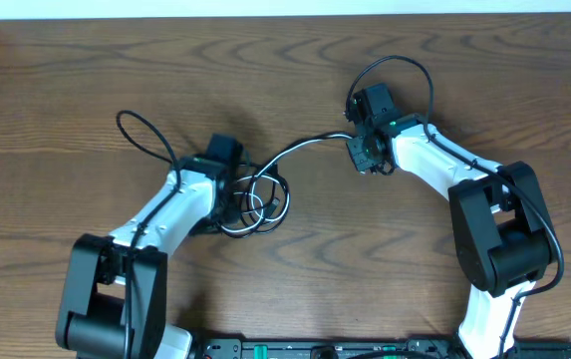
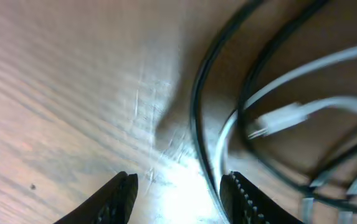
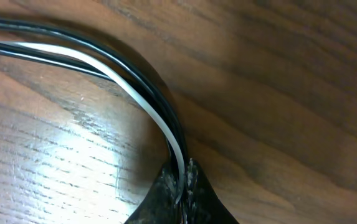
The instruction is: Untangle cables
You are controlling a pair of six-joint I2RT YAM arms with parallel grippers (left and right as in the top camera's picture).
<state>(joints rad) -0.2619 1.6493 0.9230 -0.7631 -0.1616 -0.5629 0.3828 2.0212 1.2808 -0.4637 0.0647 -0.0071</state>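
My right gripper (image 3: 183, 179) is pressed together on several strands at once, the white cord (image 3: 134, 87) and the black cords (image 3: 72, 31) beside it. That is the risk I see: if I pull with all of them pinched, I judge the whole knot would drag along or cinch tighter instead of loosening, because nothing else is anchoring it. My left gripper (image 2: 178, 194) stands spread with only bare table (image 2: 53, 93) between its fingers. Closing here would catch nothing, or at best clip the one black loop that runs just inside my right-hand finger. A sideways slide could also snag the small white plug (image 2: 284, 118) lying a little past that loop. From the right pinch the strands sweep away in one shared arc across the wood toward the rest of the cables (image 1: 255, 204). These lie coiled just beside my left gripper, on its inner side and near the table's middle.
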